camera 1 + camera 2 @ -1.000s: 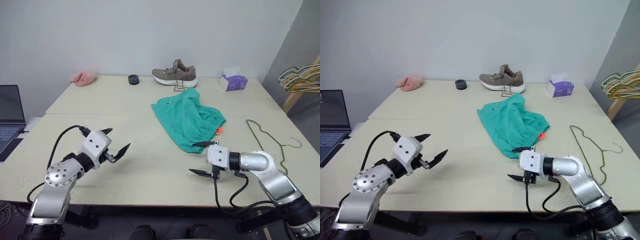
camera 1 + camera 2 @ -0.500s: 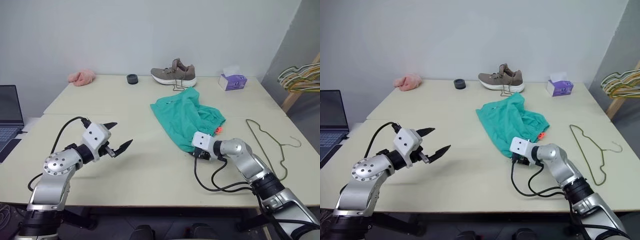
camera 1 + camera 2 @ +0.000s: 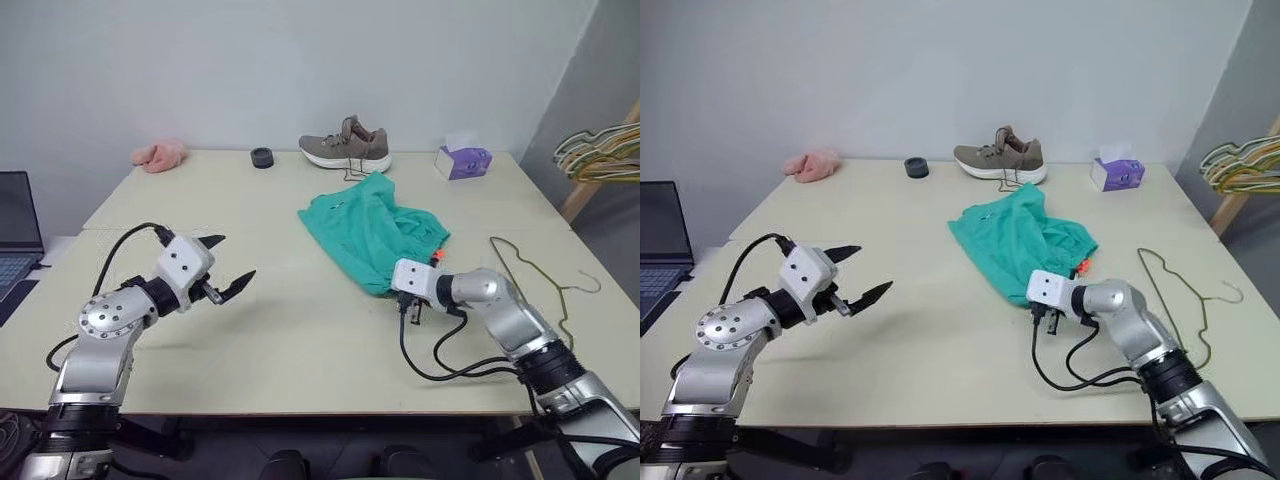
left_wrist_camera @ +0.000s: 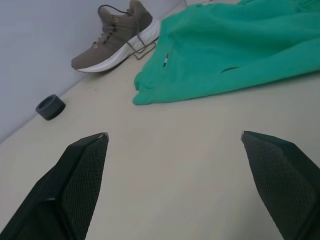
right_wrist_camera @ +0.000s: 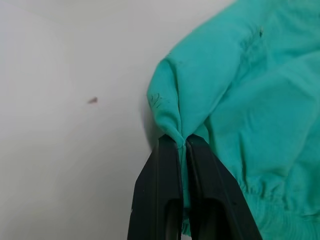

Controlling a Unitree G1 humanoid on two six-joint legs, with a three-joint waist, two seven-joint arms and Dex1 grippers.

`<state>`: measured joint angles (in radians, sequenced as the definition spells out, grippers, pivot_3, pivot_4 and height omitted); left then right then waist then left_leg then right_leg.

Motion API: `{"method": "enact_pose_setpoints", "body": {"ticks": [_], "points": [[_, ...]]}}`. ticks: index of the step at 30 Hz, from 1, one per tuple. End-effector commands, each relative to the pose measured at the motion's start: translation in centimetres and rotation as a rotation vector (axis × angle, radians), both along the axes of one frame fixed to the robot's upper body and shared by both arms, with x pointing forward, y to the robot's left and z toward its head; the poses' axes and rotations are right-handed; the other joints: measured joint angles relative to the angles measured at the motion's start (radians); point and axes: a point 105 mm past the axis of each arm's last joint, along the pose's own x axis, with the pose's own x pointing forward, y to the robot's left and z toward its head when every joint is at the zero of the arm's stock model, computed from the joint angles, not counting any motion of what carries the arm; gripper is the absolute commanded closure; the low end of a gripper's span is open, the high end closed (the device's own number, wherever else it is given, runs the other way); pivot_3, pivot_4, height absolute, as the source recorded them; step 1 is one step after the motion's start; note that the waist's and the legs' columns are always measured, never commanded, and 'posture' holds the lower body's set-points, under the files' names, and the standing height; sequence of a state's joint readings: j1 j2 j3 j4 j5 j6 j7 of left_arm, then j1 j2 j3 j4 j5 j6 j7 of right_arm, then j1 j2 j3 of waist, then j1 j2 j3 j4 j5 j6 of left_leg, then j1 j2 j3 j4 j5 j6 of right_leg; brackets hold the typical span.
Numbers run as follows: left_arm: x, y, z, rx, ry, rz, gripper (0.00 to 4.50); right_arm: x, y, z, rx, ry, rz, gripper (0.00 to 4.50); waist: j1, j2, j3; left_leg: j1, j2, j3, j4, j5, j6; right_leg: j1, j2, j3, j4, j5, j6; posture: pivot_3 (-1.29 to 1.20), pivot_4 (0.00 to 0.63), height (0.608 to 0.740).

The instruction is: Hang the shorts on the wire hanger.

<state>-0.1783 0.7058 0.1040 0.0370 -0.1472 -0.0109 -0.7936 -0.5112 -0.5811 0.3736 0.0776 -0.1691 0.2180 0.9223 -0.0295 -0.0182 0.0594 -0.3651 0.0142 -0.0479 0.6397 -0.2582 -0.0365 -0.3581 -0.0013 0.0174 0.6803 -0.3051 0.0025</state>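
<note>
a pale tabletop (image 3: 300, 340) against a plain white wall. i see the shorts (image 3: 372, 229) lying crumpled right of the middle, one leg reaching toward the far edge. my right gripper (image 5: 182, 145) is pinched tight on a fold at their near corner, the fabric caught between its two fingers. the hanger (image 3: 535, 282) lies flat near the right edge, just beside the shorts but apart from them, its hook curled toward that edge. my left gripper (image 3: 228, 271) hovers over the near left part of the tabletop, well apart from the shorts, its fingers spread wide with nothing between them. along the far edge sit a shoe (image 3: 346, 147), a small black ring (image 3: 262, 157), a pink fluffy thing (image 3: 158, 154) and a purple tissue box (image 3: 462, 160). a bunch of hangers (image 3: 598, 155) hangs off past the far right corner.
</note>
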Motion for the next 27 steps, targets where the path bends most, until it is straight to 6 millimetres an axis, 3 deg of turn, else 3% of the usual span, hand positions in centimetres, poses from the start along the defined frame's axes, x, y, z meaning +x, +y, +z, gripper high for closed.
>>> {"method": "enact_pose_setpoints", "body": {"ticks": [1, 5, 9, 15, 23, 27], "points": [[0.9, -1.9, 0.4, 0.105, -0.073, -0.091, 0.0, -1.5, 1.3, 4.0, 0.049, -0.073, 0.131, 4.48, 0.0, 0.0, 0.0, 0.0, 0.0, 0.0, 0.0, 0.0, 0.0, 0.0, 0.0, 0.0, 0.0, 0.0, 0.0, -0.06, 0.0, 0.74], [2.7, -4.0, 0.1, 0.155, -0.135, -0.135, 0.0, -3.4, 2.1, 6.4, 0.04, -0.092, 0.233, 4.48, -0.002, 0.0, 0.0, 0.0, 0.0, 0.0, 0.001, 0.0, 0.0, 0.0, 0.0, 0.0, 0.0, 0.0, 0.0, -0.08, 0.0, 0.74], [4.3, -5.0, -0.4, 0.175, -0.162, -0.151, 0.0, -4.7, 2.5, 7.5, 0.039, -0.071, 0.279, 4.48, -0.006, 0.0, 0.0, 0.0, 0.0, 0.0, 0.001, 0.0, 0.0, 0.0, 0.001, 0.0, 0.0, 0.0, 0.001, -0.1, 0.0, 0.74], [6.4, -5.1, -2.5, 0.176, -0.127, -0.097, 0.0, -6.1, 3.2, 9.1, 0.077, -0.039, 0.32, 4.48, -0.029, 0.0, 0.0, 0.0, 0.0, 0.0, 0.001, 0.0, 0.0, 0.0, 0.001, 0.0, 0.0, 0.0, 0.001, -0.11, 0.0, 0.74], [8.1, -5.5, -4.8, 0.325, -0.15, -0.085, 0.0, -7.1, 3.4, 10.4, 0.114, 0.0, 0.331, 4.48, -0.035, -0.001, 0.001, -0.001, -0.001, 0.0, 0.001, 0.0, 0.0, 0.0, 0.0, -0.001, 0.0, 0.001, 0.003, -0.13, 0.0, 0.74], [8.0, -5.9, -5.5, 0.431, -0.186, -0.136, 1.15, -7.6, 3.5, 10.7, 0.12, 0.011, 0.334, 4.5, -0.038, -0.001, 0.001, -0.001, -0.001, 0.0, 0.002, 0.0, 0.0, 0.0, -0.001, 0.0, 0.0, 0.002, 0.003, -0.13, 0.0, 0.74]]}}
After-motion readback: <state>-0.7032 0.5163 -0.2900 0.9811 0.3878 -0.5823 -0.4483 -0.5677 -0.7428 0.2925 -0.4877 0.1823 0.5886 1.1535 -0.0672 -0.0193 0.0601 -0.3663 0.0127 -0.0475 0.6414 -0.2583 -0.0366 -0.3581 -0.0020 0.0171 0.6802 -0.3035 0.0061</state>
